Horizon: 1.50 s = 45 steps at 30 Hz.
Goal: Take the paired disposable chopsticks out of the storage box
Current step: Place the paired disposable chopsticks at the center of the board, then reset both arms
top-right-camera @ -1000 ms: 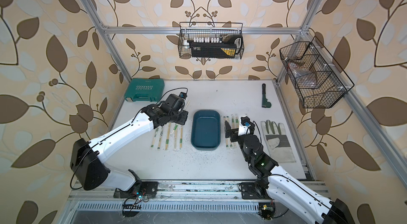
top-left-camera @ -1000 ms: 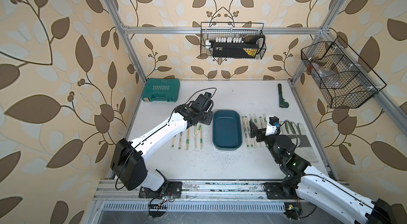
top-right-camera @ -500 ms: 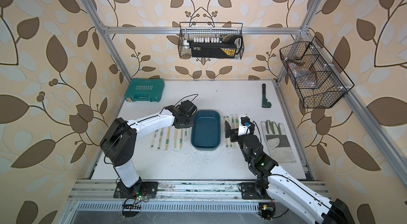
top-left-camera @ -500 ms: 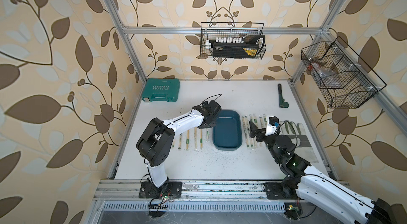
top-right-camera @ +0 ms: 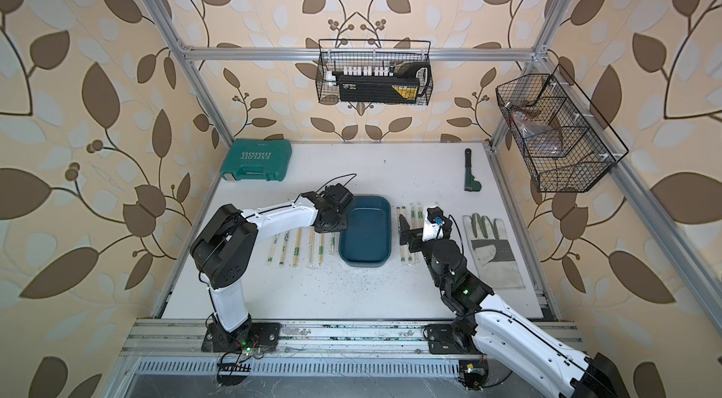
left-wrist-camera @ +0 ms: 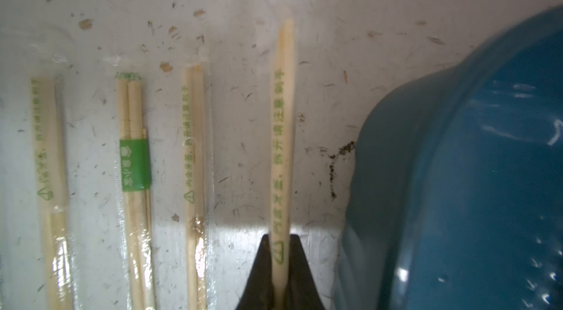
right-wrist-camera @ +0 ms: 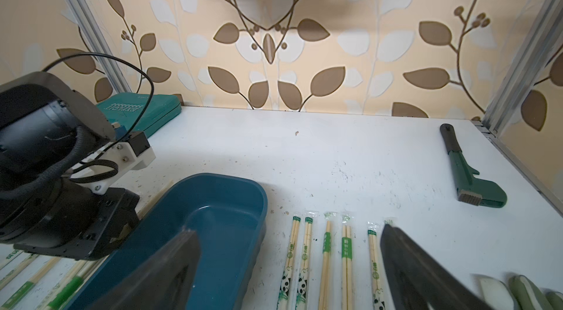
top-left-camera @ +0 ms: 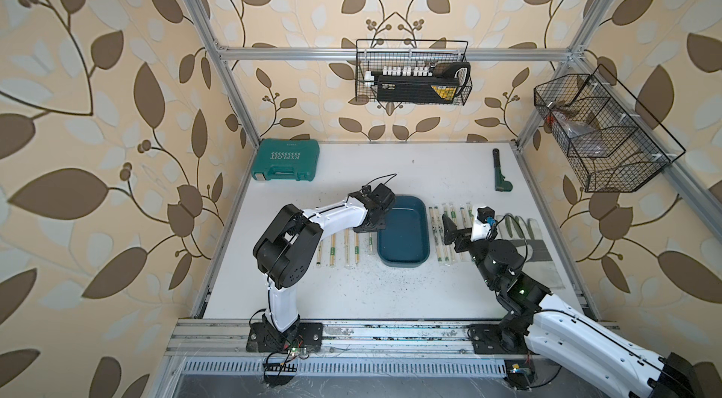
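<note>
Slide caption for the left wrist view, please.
Left gripper shut on one chopstick pair beside the storage box; three more pairs lie alongside.

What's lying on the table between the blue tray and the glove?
A row of paired bamboo chopsticks in clear sleeves lies between the dark teal plastic tray and the pale grey-and-green work glove. Both top views show it.
</note>
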### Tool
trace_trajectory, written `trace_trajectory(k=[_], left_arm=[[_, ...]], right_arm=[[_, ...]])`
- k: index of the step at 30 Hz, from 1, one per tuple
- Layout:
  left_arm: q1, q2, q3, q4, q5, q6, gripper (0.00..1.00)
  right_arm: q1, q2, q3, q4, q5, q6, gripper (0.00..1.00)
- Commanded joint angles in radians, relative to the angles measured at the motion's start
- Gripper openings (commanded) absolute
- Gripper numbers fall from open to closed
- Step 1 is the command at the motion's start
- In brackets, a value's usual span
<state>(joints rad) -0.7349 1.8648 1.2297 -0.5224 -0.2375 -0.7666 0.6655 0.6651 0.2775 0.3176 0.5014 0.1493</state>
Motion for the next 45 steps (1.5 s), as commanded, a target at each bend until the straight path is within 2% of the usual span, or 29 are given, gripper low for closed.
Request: trace_trajectory(k=[1, 6, 11, 13, 14, 16, 17, 22, 26, 27, 28, 29, 31, 32, 33, 34, 35, 37, 38, 39, 40, 42, 44, 45], left_arm=[[-0.009, -0.014, -0.024, 0.017, -0.028, -0.02, 0.0], [-0.009, -0.002, -0.025, 0.02, -0.015, -0.02, 0.03], [-0.011, 0.004, -0.026, 0.021, -0.011, -0.021, 0.11], [-0.012, 0.002, -0.026, 0.016, -0.015, -0.022, 0.25], [-0.014, 0.001, -0.023, 0.008, -0.021, -0.021, 0.29], [-0.015, -0.006, -0.021, -0.004, -0.035, -0.022, 0.29], [-0.015, -0.012, -0.022, -0.002, -0.036, -0.022, 0.33], [-0.018, -0.073, -0.004, -0.026, -0.055, -0.014, 0.33], [-0.018, -0.23, 0.013, -0.055, -0.109, 0.021, 0.33], [-0.018, -0.289, -0.002, -0.04, -0.145, 0.05, 0.36], [-0.018, -0.343, -0.025, -0.017, -0.183, 0.084, 0.45], [-0.015, -0.41, -0.068, 0.025, -0.236, 0.136, 0.56], [-0.002, -0.555, -0.176, 0.119, -0.369, 0.223, 0.89], [0.017, -0.613, -0.247, 0.163, -0.453, 0.258, 0.99], [0.054, -0.671, -0.31, 0.199, -0.508, 0.288, 0.99], [0.103, -0.712, -0.364, 0.222, -0.514, 0.303, 0.99], [0.181, -0.748, -0.418, 0.241, -0.477, 0.32, 0.99], [0.344, -0.781, -0.508, 0.303, -0.33, 0.384, 0.99], [0.417, -0.779, -0.527, 0.299, -0.304, 0.396, 0.99], [0.46, -0.773, -0.547, 0.301, -0.344, 0.416, 0.99], [0.481, -0.771, -0.575, 0.335, -0.383, 0.453, 0.99], [0.494, -0.786, -0.667, 0.485, -0.434, 0.54, 0.99], [0.504, -0.808, -0.791, 0.684, -0.439, 0.607, 0.99], [0.521, -0.816, -0.861, 0.818, -0.397, 0.655, 0.99]], right_arm=[[-0.002, -0.006, 0.026, 0.007, 0.008, 0.004, 0.96], [-0.003, -0.007, 0.026, 0.006, 0.009, 0.004, 0.96], [-0.002, -0.004, 0.026, 0.005, 0.01, 0.004, 0.96], [-0.003, -0.003, 0.027, 0.008, 0.009, 0.004, 0.96], [-0.003, -0.002, 0.026, 0.008, 0.011, 0.004, 0.96], [-0.003, -0.003, 0.026, 0.007, 0.009, 0.004, 0.96], [-0.003, -0.004, 0.026, 0.005, 0.009, 0.004, 0.96], [-0.003, -0.008, 0.029, -0.002, 0.006, 0.001, 0.96], [-0.005, 0.017, 0.099, -0.099, 0.009, 0.002, 0.99], [-0.01, 0.047, 0.142, -0.144, 0.04, 0.01, 0.99], [-0.02, 0.087, 0.183, -0.188, 0.068, 0.013, 0.99], [-0.041, 0.15, 0.237, -0.249, 0.095, 0.016, 0.99], [-0.091, 0.254, 0.325, -0.351, 0.157, 0.013, 0.99], [-0.113, 0.299, 0.34, -0.355, 0.207, 0.004, 0.99], [-0.134, 0.33, 0.328, -0.315, 0.241, -0.016, 0.98], [-0.161, 0.344, 0.306, -0.264, 0.234, -0.041, 0.98], [-0.203, 0.351, 0.27, -0.205, 0.182, -0.066, 0.98], [-0.32, 0.368, 0.206, -0.114, 0.007, -0.069, 0.98], [-0.385, 0.39, 0.196, -0.109, -0.067, -0.026, 0.99], [-0.435, 0.424, 0.204, -0.122, -0.099, 0.02, 0.99], [-0.461, 0.45, 0.233, -0.162, -0.117, 0.035, 0.99], [-0.468, 0.514, 0.243, -0.121, -0.081, 0.001, 1.0], [-0.469, 0.558, 0.221, -0.038, -0.028, -0.017, 1.0], [-0.47, 0.589, 0.203, 0.016, -0.003, -0.023, 1.0]])
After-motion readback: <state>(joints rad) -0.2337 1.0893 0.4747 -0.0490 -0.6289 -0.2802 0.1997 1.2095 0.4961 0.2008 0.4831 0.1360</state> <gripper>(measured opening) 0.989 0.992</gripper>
